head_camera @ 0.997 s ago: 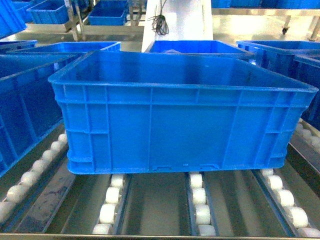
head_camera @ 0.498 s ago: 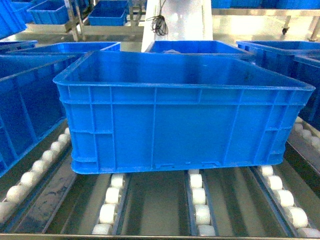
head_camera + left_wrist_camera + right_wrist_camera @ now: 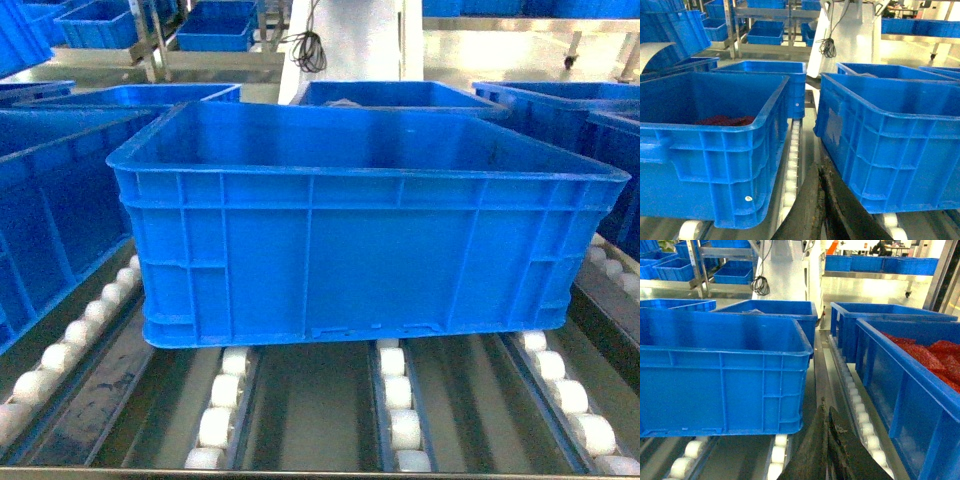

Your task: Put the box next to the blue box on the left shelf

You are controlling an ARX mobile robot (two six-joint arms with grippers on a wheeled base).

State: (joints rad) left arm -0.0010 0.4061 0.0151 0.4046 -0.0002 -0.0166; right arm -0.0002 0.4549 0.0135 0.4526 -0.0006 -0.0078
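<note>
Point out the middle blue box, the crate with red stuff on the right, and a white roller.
box [image 3: 370, 260], head view, front wall.
crate with red stuff [image 3: 910, 405], right wrist view, near side wall.
white roller [image 3: 404, 428], head view, roller's top face.

Compared with a second ago, the box [image 3: 370, 230] sits farther toward 12 o'clock on the left shelf [image 3: 310, 420] in the head view. Its near wall then reached lower in the picture, with the left rim corner sticking out further toward 9 o'clock; now that corner lies further in, toward 3 o'clock, and the bottom edge is a little higher, uncovering more of the white rollers [image 3: 400, 400] at 6 o'clock. Most of that shift falls in the first half second; since then the box barely moves. The black cable [image 3: 305, 50] hanging at 12 o'clock now lies slightly more toward 9 o'clock.
</note>
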